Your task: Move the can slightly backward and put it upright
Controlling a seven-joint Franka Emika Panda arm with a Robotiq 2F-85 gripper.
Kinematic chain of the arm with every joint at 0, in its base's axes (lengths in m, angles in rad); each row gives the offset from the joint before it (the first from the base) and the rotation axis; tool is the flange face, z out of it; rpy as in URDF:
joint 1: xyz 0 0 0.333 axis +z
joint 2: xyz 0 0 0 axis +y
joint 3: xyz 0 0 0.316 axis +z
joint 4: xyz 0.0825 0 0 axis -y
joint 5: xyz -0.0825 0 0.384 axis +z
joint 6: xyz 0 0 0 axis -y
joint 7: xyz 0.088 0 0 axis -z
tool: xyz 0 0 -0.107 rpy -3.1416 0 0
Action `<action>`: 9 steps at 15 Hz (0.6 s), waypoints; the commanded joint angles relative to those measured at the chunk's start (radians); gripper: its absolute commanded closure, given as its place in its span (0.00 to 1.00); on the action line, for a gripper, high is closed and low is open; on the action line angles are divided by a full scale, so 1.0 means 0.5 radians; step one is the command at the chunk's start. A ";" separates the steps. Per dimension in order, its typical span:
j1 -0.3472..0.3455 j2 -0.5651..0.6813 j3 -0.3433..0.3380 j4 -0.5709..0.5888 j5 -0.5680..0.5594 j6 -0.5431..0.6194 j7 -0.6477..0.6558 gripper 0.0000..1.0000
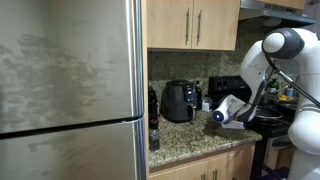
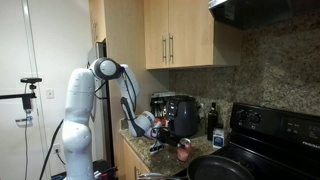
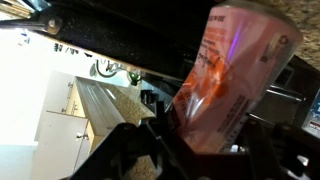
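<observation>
Granite counter (image 1: 190, 140) runs from the fridge (image 1: 70, 80) under wooden cabinets (image 1: 195, 25), with a black air fryer (image 1: 178, 100) at the back. Near the fryer the gripper (image 3: 200, 148) hangs low. In the wrist view the can (image 3: 235, 80) lies tilted between its fingers (image 3: 135, 145), filling most of the gap (whether they press it cannot be told). In an exterior view the can (image 2: 184, 150) shows pinkish-red — near the stove (image 2: 265, 125).
</observation>
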 commanded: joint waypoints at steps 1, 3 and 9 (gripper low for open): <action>0.003 0.187 0.044 0.047 -0.026 -0.181 0.234 0.76; -0.002 0.258 0.058 0.066 -0.018 -0.251 0.327 0.76; -0.010 0.361 0.067 0.150 -0.001 -0.458 0.411 0.76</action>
